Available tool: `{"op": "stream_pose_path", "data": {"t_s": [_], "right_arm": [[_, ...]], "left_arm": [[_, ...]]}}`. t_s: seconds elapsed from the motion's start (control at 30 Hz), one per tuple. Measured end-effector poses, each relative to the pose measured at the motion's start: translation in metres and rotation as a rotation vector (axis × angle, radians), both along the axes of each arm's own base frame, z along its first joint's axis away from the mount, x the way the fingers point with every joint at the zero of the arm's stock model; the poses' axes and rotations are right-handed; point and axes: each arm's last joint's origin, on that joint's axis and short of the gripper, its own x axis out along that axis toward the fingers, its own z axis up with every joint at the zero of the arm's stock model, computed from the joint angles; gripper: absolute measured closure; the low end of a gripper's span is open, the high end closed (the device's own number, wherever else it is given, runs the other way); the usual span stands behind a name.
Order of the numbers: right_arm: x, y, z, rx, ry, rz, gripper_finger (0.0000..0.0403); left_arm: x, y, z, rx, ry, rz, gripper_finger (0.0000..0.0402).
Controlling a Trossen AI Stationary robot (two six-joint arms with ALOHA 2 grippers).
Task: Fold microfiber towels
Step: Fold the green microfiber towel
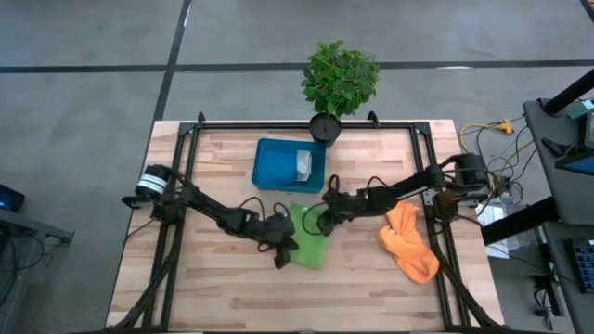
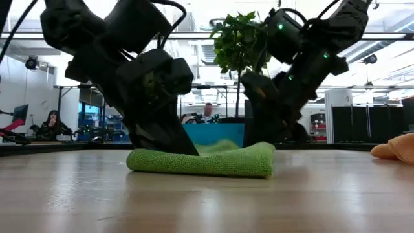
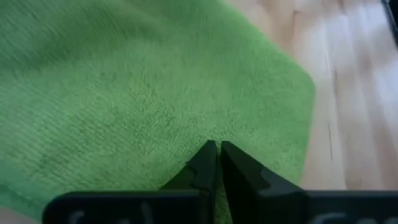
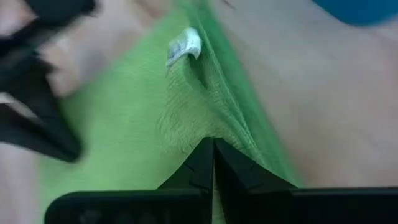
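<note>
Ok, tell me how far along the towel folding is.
Done: a grey-white towel already lies in the blue tray. In hand: the lime green towel lies mid-table, partly folded, with the left gripper and the right gripper both shut on it. Left: the orange towel lies crumpled near the table's right edge, untouched. No blue towel shows.

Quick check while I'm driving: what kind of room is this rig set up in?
Likely an open lab or office workspace: a wooden table on a grey floor, people seated at monitors behind it, and cabled equipment beside the table.
</note>
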Motion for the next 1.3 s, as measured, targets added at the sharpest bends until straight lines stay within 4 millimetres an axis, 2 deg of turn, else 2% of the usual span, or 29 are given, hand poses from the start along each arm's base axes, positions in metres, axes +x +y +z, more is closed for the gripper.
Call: {"op": "stream_pose_path", "data": {"t_s": [0.1, 0.2, 0.37, 0.5, 0.67, 0.8, 0.93, 1.13, 1.3], "right_arm": [[-0.004, -0.004, -0.003, -0.040, 0.047, -0.057, 0.0394], [-0.006, -0.006, 0.004, -0.090, 0.042, -0.082, 0.0394], [-0.008, -0.005, 0.020, -0.143, -0.010, -0.020, 0.0394], [-0.011, 0.005, 0.038, -0.226, -0.074, 0.107, 0.0394], [-0.014, 0.036, 0.053, -0.297, -0.175, 0.387, 0.0394], [-0.019, 0.063, 0.051, -0.293, -0.199, 0.541, 0.0394], [-0.021, 0.077, 0.042, -0.290, -0.171, 0.586, 0.0394], [-0.024, 0.088, 0.036, -0.220, -0.154, 0.559, 0.0389], [-0.023, 0.095, 0.039, -0.200, -0.203, 0.558, 0.0386]], "left_arm": [[-0.001, -0.006, 0.000, -0.003, -0.002, -0.002, 0.0395], [-0.004, -0.011, 0.008, 0.011, -0.015, 0.003, 0.0400], [-0.009, -0.010, 0.027, 0.056, -0.065, 0.047, 0.0401], [-0.011, -0.007, 0.038, 0.138, -0.105, 0.057, 0.0401], [-0.010, -0.007, 0.041, 0.307, -0.071, -0.061, 0.0401], [-0.013, -0.006, 0.038, 0.434, 0.010, -0.166, 0.0401], [-0.014, -0.010, 0.043, 0.524, 0.056, -0.266, 0.0402], [-0.014, -0.034, 0.073, 0.685, 0.132, -0.511, 0.0402], [-0.018, -0.054, 0.080, 0.644, 0.110, -0.640, 0.0402]]}}
